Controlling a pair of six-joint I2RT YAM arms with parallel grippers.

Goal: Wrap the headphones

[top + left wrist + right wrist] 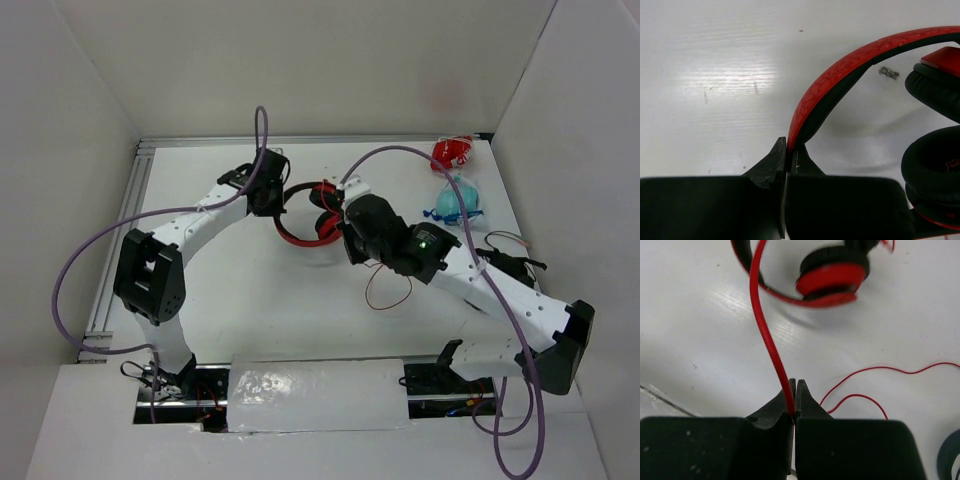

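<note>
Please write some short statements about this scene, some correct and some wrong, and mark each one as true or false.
1. The left gripper is shut on the headband of the headphones. True.
2. The right gripper is open and holds nothing. False: it is shut on the thin red cable.
3. A red packet and a teal packet lie at the far right of the table. True.
4. All of the cable is wound around the headband. False: loose loops of it lie on the table.
5. The ear pads are white. False: they are black.
</note>
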